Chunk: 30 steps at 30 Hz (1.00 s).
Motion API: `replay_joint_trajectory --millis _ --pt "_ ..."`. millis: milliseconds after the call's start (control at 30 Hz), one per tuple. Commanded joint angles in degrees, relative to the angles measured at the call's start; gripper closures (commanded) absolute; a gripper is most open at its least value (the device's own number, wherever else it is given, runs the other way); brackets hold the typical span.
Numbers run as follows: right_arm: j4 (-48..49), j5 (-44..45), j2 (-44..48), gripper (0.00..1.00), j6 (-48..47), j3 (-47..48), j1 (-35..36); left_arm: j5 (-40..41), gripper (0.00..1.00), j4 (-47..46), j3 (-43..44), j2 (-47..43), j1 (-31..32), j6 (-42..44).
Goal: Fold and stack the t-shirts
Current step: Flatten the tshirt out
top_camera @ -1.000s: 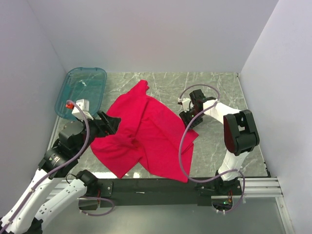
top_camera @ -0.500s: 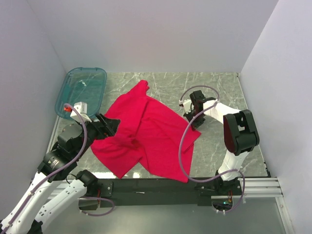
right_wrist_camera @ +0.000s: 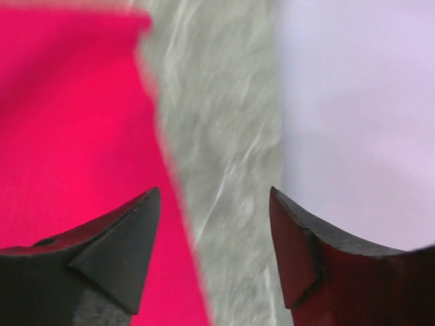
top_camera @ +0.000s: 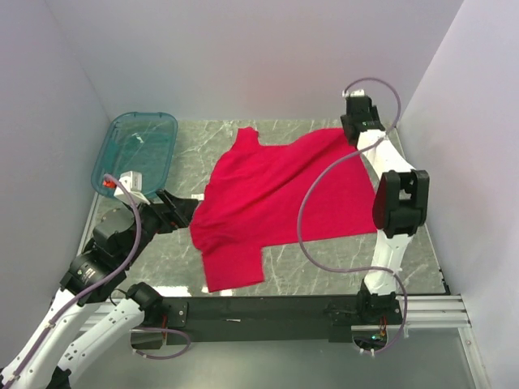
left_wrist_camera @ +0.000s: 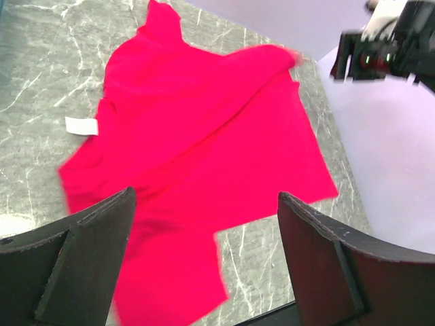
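Note:
The red t-shirt (top_camera: pixel 284 194) lies spread over the middle of the marble table, one sleeve pointing to the back and a flap hanging toward the front. In the left wrist view the t-shirt (left_wrist_camera: pixel 204 136) shows a small white neck label (left_wrist_camera: pixel 81 126). My left gripper (top_camera: pixel 185 212) hovers at the shirt's left edge, and its jaws (left_wrist_camera: pixel 205 195) stand wide open and empty. My right gripper (top_camera: pixel 357 130) is raised at the back right corner, just past the shirt's far corner. It is open (right_wrist_camera: pixel 214 197) over bare table, with the t-shirt's edge (right_wrist_camera: pixel 68 136) to its left.
A see-through teal tub (top_camera: pixel 136 151) stands at the back left of the table. Grey walls close in the back and both sides, the right wall (right_wrist_camera: pixel 360 102) close to my right gripper. The black rail (top_camera: pixel 268 308) runs along the front edge.
My right arm swung from the table's middle to the back right corner, dragging the shirt out flatter and toward the right, then opened off it. The left arm barely moved.

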State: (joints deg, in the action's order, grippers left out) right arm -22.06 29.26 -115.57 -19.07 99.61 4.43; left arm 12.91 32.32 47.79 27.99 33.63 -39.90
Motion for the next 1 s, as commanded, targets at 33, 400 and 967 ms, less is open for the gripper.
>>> replay_joint_trajectory --millis 33,400,967 --pt "-2.01 -14.84 11.31 0.27 -3.68 -13.36 0.94 -0.86 0.09 -1.81 -0.50 1.01 0.21 -0.09" --pt "-14.75 -54.46 35.48 0.36 -26.20 -43.36 0.32 -0.95 0.03 -16.37 -4.63 21.80 -2.49 0.87" --pt "-17.84 -72.94 46.31 0.37 -14.85 -45.91 0.32 -21.35 0.34 -11.33 39.91 90.38 -21.32 7.29"
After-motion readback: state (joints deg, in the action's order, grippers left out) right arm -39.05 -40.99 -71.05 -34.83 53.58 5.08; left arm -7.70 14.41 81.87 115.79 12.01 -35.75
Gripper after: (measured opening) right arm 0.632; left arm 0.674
